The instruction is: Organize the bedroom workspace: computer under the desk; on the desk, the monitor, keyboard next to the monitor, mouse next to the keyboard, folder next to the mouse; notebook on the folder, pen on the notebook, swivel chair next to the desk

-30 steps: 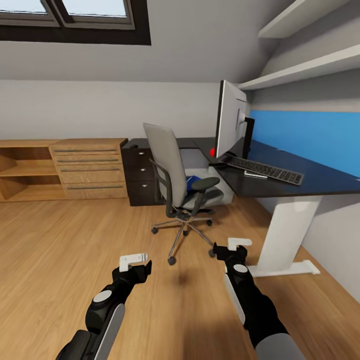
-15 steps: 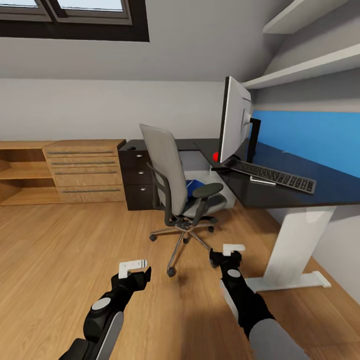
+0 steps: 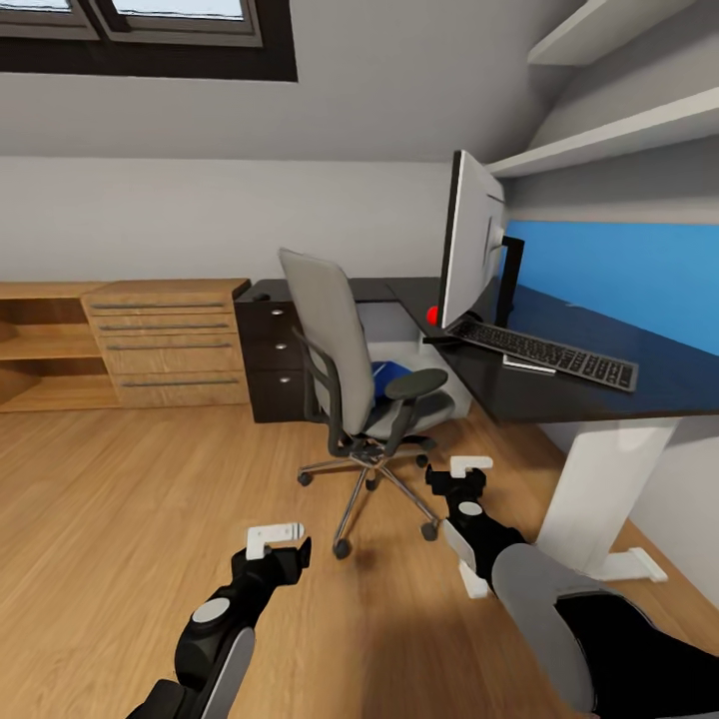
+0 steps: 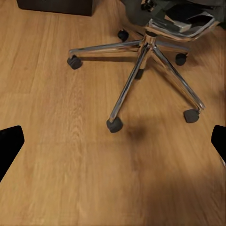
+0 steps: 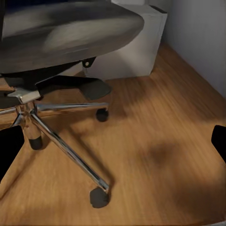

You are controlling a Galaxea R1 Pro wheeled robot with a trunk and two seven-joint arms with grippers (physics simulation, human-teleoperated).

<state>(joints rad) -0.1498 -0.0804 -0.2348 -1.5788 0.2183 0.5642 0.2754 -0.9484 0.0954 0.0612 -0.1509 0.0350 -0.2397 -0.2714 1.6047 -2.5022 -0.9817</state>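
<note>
Folder [image 3: 384,376] is what the coming move turns on: a bright blue flat thing lying on the seat of the swivel chair [image 3: 345,345], mostly hidden behind the armrest, so I cannot tell which way its long side runs.

Taking the chair as landmark, largest first. The bench [image 3: 569,369], black-topped with a blue back panel, stands just beside the chair on the robot's right and wraps round behind it. A low oak dresser [image 3: 150,340] sits well apart on the other side. The monitor [image 3: 469,240] stands upright on the bench, edge-on from here, its broad faces turned along the bench. A pale computer case [image 5: 129,49] rests on the floor under the bench, just behind the chair. The keyboard [image 3: 549,352] lies flat by the monitor's foot, its long axis running along the bench away from the chair.

The right end effector [image 3: 467,469] hangs low, close to the chair's chrome legs, fingers apart and empty. The left end effector [image 3: 275,534] hangs near the floor, farther from the chair, likewise apart.

The folder lies ahead of and above both, slightly toward the left of the right arm, which looks the nearer.
</note>
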